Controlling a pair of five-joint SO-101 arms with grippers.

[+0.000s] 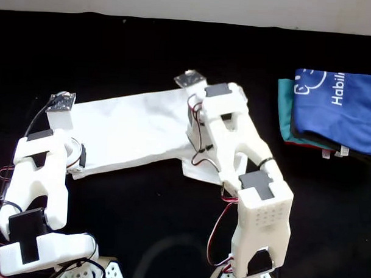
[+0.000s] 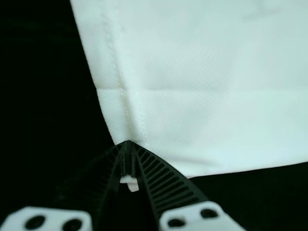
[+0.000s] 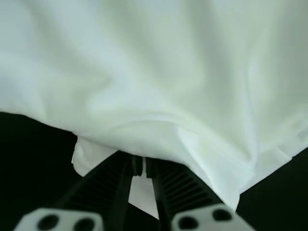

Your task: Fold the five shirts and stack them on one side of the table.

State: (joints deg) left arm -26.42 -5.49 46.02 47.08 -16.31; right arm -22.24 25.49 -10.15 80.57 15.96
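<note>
One white shirt [image 1: 131, 128] lies spread out flat on the black worktop [image 1: 146, 52], near the middle and a bit to the left side. It is plain white with soft wrinkles, and a sewn seam runs along its edge. The edge close to the arms is bunched up a little where it is being held.

Two white arms stand side by side at the near edge. The left arm [image 1: 41, 183] bends over the near left corner of the shirt. The left claw [image 2: 126, 147] is squeezed tight on that corner, right on the seam, and a tiny bit of white cloth pokes out between its black fingers [image 2: 159, 178].

The right arm [image 1: 245, 165] leans over the near right part of the shirt. The right claw [image 3: 143, 162] is also pinched tight, with a fold of the white cloth caught between its two fingers [image 3: 178, 187].

Far over on the right side of the worktop sits one neat pile [image 1: 332, 113] of folded shirts, well apart from the white one. A blue shirt [image 1: 351, 120] with white print is on top. Under it I can see a black layer [image 1: 307, 138], a green-blue one [image 1: 284, 112] and a thin red one. That makes four colours I can count; I cannot tell if more shirts are under them
</note>
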